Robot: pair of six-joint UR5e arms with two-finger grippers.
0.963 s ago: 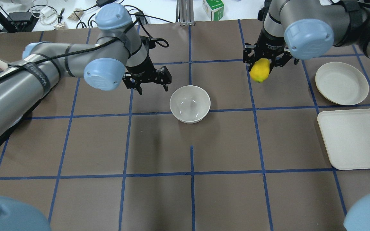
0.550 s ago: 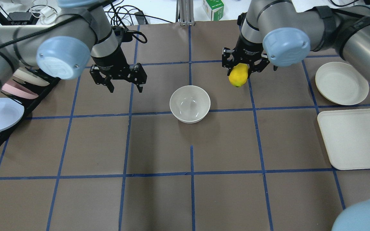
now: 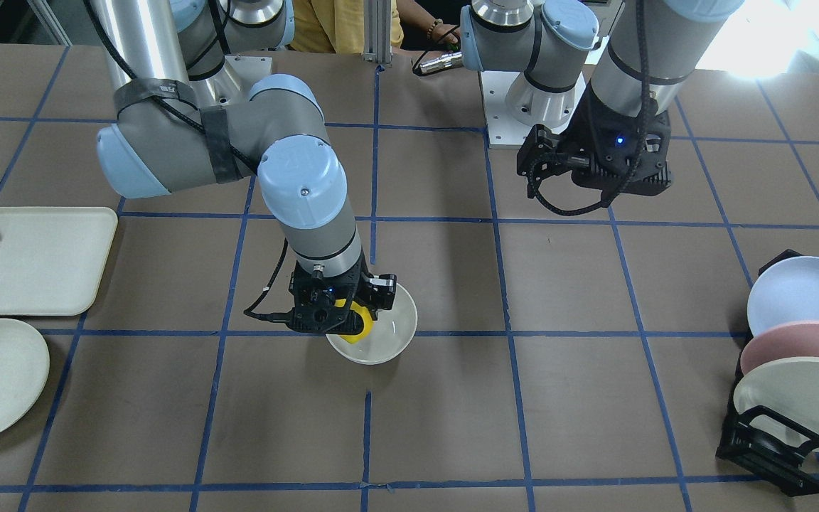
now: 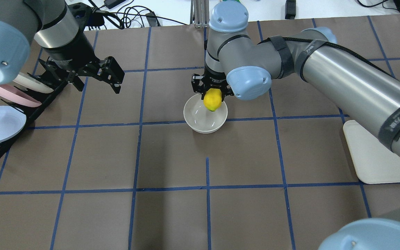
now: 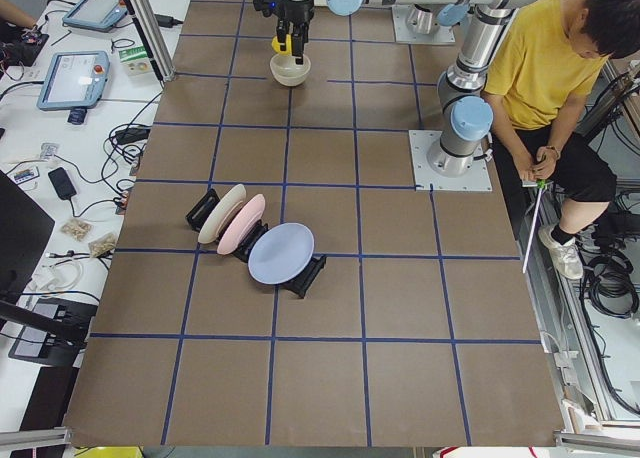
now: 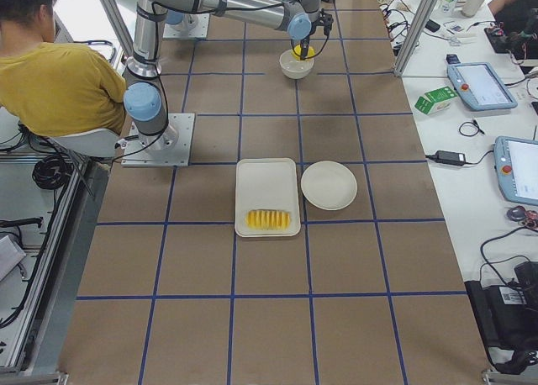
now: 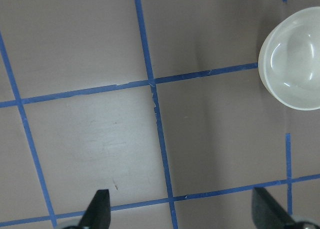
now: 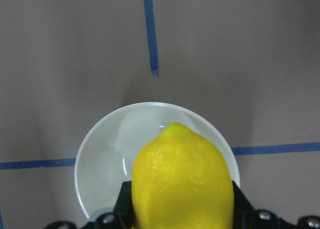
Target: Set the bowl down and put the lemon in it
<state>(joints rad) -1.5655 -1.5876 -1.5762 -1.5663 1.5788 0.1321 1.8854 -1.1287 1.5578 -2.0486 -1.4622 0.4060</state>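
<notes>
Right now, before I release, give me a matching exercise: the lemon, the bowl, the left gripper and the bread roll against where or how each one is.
Things:
1. lemon
2. bowl
3. left gripper
4. bread roll

Places or states:
A. open, holding nothing
B. on the tray
C. held in the right gripper, over the bowl
D. standing on the table under the right gripper

Pairs: 1-C, 2-D, 3-A, 4-B

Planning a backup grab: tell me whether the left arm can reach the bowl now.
Probably not cleanly: nothing lies between the left gripper and the bowl, but the right gripper, shut on the lemon, hangs over it.
</notes>
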